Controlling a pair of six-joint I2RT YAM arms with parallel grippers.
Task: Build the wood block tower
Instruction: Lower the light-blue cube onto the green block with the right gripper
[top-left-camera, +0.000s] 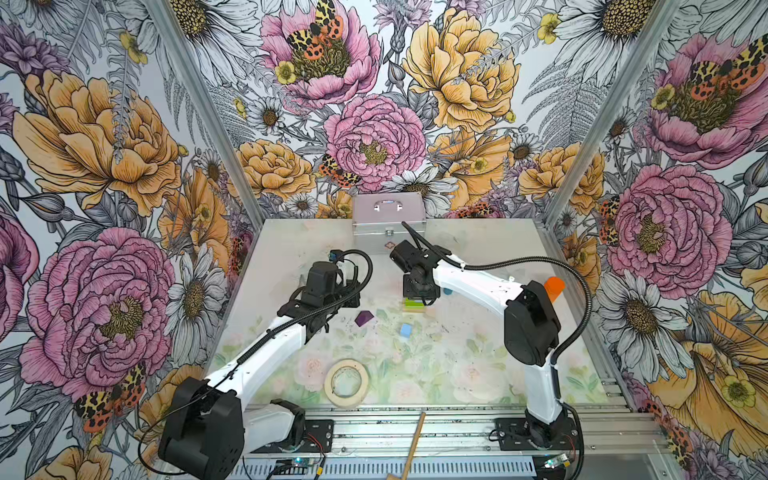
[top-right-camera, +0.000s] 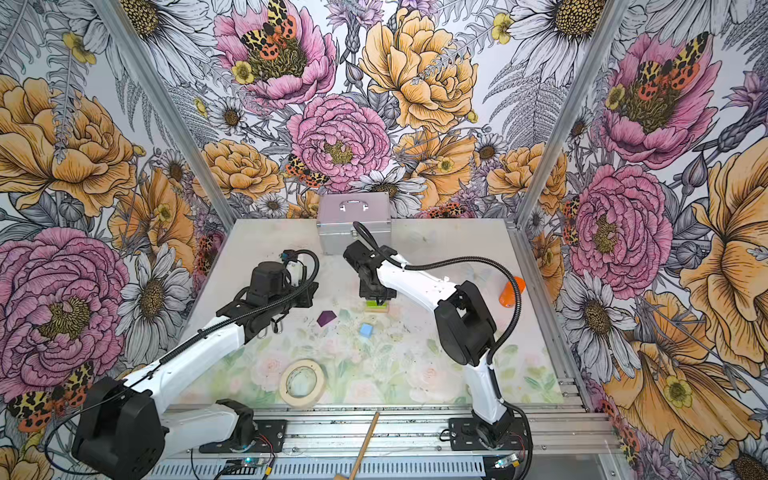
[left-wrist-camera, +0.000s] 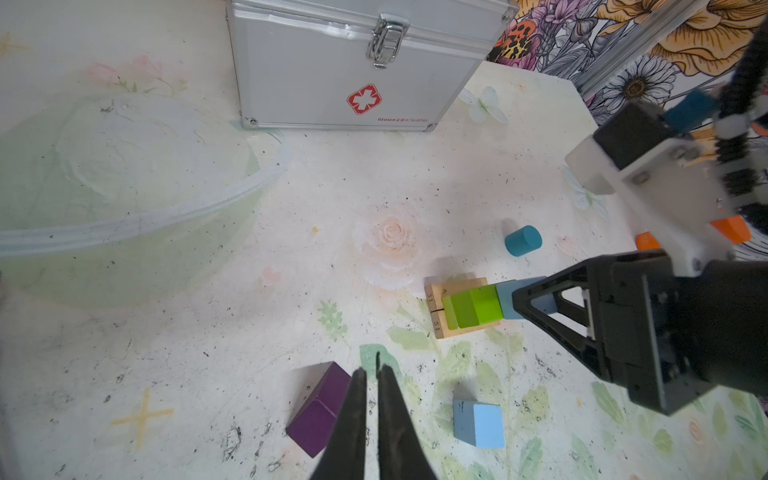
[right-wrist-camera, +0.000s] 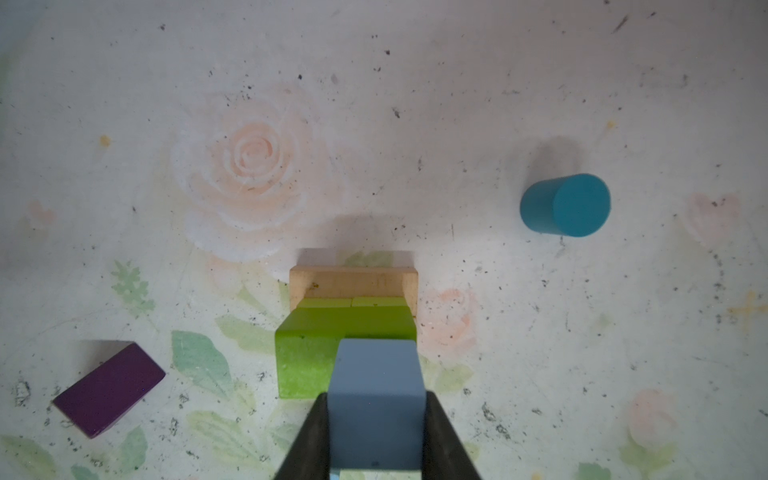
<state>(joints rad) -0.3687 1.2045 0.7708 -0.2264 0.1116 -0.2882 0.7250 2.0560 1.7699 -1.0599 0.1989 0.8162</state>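
Observation:
The wood block tower (top-left-camera: 413, 308) stands mid-table: two tan bars (right-wrist-camera: 353, 282) side by side with lime-green blocks (right-wrist-camera: 307, 357) stacked on them. My right gripper (right-wrist-camera: 376, 415) is shut on a light-blue cube (right-wrist-camera: 376, 395), which appears to rest on top of the green blocks (left-wrist-camera: 473, 307). My left gripper (left-wrist-camera: 372, 370) hovers shut and empty over the mat, next to the purple roof-shaped block (left-wrist-camera: 320, 407). A second light-blue cube (left-wrist-camera: 478, 424) lies loose in front of the tower. The teal cylinder (right-wrist-camera: 565, 205) stands upright behind and to the right of it.
A silver latched case (top-left-camera: 388, 220) stands against the back wall. A beige tape roll (top-left-camera: 347, 382) lies near the front edge, with a wooden stick (top-left-camera: 413, 444) on the rail beyond it. An orange cylindrical container (top-left-camera: 554, 289) lies at the right edge.

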